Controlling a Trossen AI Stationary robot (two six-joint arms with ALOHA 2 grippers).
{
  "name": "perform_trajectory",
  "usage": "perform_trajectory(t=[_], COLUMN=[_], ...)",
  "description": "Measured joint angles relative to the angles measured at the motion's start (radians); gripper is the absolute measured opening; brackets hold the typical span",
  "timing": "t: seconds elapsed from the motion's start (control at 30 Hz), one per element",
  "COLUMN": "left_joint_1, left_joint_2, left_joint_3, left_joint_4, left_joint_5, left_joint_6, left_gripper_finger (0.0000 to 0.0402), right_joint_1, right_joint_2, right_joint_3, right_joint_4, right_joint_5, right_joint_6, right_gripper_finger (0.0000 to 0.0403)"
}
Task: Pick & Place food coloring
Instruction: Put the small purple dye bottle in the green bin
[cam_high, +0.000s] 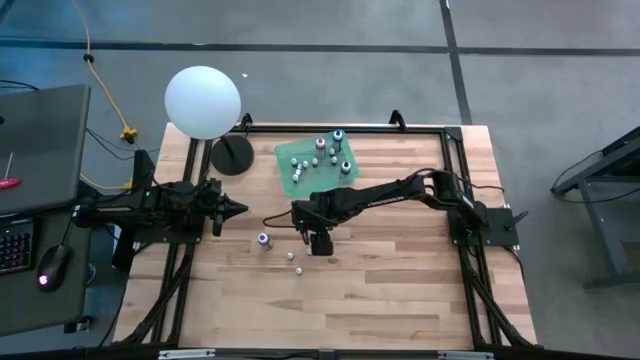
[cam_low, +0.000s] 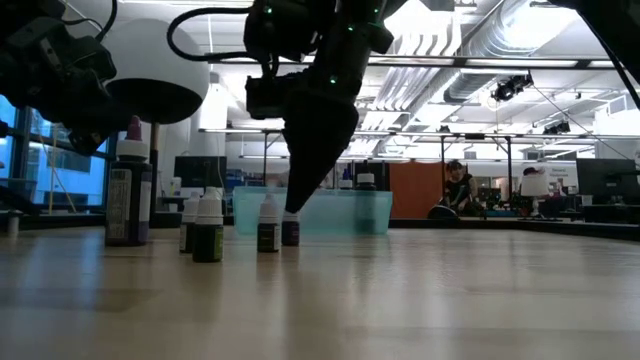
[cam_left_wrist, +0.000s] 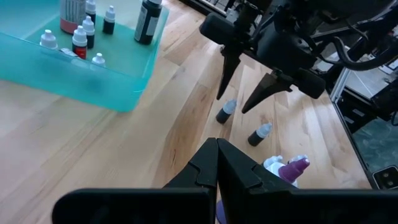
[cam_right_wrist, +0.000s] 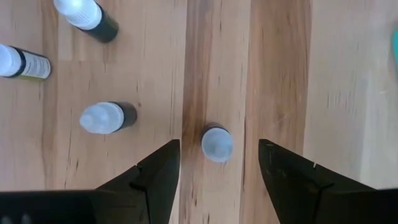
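Several tiny food coloring bottles stand upright on the wooden table near its middle. One with a whitish cap (cam_right_wrist: 217, 144) stands between the fingers of my right gripper (cam_right_wrist: 217, 163), which is open and points steeply down over it without touching it. Others (cam_right_wrist: 109, 117) (cam_right_wrist: 84, 15) stand nearby, along with a larger purple bottle (cam_high: 264, 240). A green tray (cam_high: 290, 172) at the far middle holds several more bottles. My left gripper (cam_left_wrist: 216, 152) waits shut at the table's left side.
A big white globe lamp (cam_high: 203, 100) on a dark round base (cam_high: 232, 155) stands at the far left, next to the tray. A black frame (cam_high: 440, 128) runs along the table's edges. Bare wood lies toward the near edge.
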Motion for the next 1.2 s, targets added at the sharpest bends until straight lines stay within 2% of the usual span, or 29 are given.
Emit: perform_trajectory(t=[0.67,1.2], left_joint_1=[0.000,0.000], left_joint_2=[0.000,0.000], left_joint_3=[0.000,0.000], left_joint_4=[0.000,0.000], left_joint_5=[0.003,0.003], left_joint_6=[0.000,0.000], left_gripper_finger=[0.0000,0.0000], right_joint_1=[-0.006,-0.006], right_joint_2=[0.026,0.026], right_joint_3=[0.000,0.000], right_joint_4=[0.018,0.018], right_joint_5=[-0.003,-0.034], right_joint_6=[0.005,0.000], right_gripper_finger=[0.0204,0.0089])
